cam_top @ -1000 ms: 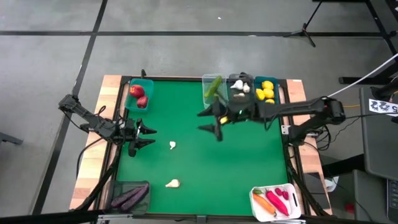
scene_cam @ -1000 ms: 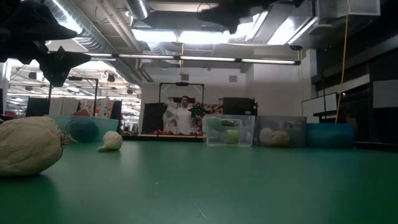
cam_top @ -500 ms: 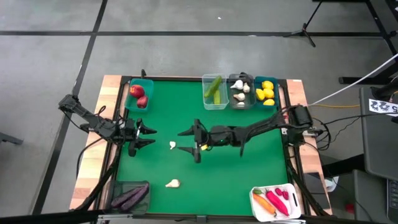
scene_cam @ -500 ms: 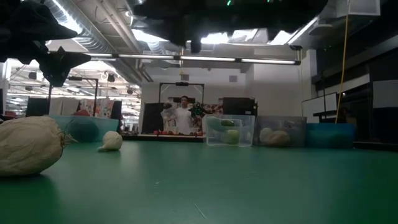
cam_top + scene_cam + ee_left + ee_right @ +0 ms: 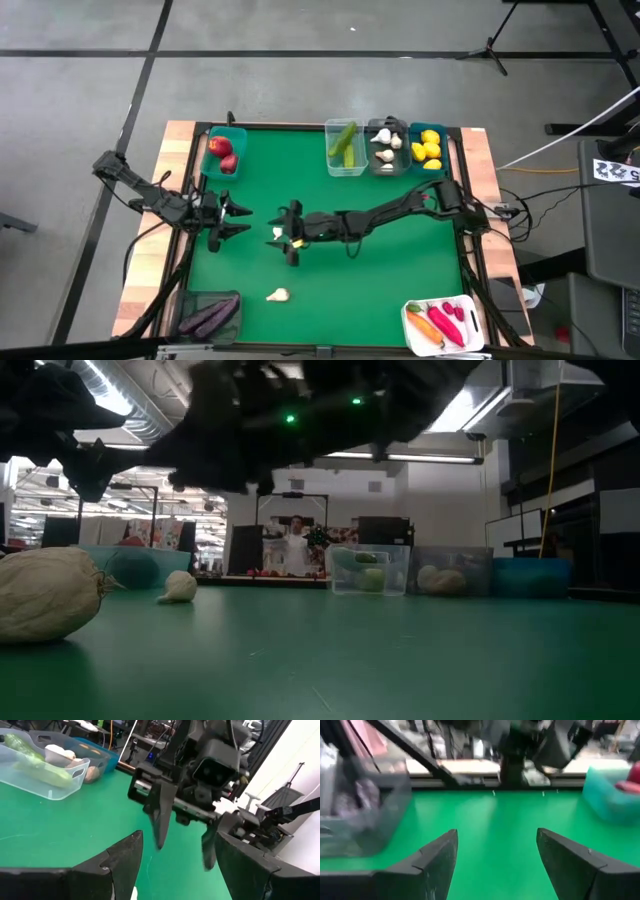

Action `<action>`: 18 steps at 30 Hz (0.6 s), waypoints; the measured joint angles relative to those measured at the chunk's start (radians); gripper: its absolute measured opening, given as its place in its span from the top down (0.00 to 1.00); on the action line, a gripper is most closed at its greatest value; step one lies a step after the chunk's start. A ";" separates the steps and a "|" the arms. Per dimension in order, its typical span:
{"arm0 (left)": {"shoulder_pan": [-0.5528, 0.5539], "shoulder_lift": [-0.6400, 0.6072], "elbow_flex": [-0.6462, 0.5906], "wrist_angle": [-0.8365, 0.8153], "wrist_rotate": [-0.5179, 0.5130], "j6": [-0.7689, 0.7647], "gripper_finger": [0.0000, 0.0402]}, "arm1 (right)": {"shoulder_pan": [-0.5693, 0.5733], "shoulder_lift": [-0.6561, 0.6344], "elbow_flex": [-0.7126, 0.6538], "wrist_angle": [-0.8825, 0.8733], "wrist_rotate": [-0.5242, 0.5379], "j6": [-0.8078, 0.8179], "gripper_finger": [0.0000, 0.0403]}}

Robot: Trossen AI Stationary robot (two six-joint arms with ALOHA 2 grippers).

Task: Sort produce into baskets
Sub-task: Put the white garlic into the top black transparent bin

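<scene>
Garlic bulb (image 5: 277,233) loose on green mat, mid-table, right gripper (image 5: 291,232) spread just beside it.

Left to right: left gripper (image 5: 229,219) waits near the left edge, fingers parted, empty; second garlic bulb (image 5: 277,294) lies nearer the front; garlic bin (image 5: 387,163) sits far back between the clear cucumber bin (image 5: 343,169) and the lemon bin (image 5: 430,163). Risk: round bulb may roll off a fingertip nudge; the two grippers are close and could clash. No readable labels or writing.
</scene>
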 joint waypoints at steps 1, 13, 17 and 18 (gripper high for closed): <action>0.000 0.004 0.000 0.000 0.000 -0.002 0.40 | -0.002 0.012 0.025 -0.039 0.008 0.000 0.33; 0.000 0.019 0.000 0.000 0.000 -0.003 0.40 | -0.007 0.129 0.082 -0.110 0.107 -0.001 0.33; 0.000 0.023 0.000 0.000 0.000 -0.003 0.40 | -0.007 0.164 0.081 -0.060 0.107 0.003 0.33; 0.000 0.023 0.000 0.000 0.000 -0.003 0.40 | -0.008 0.171 0.081 -0.055 0.107 0.006 0.33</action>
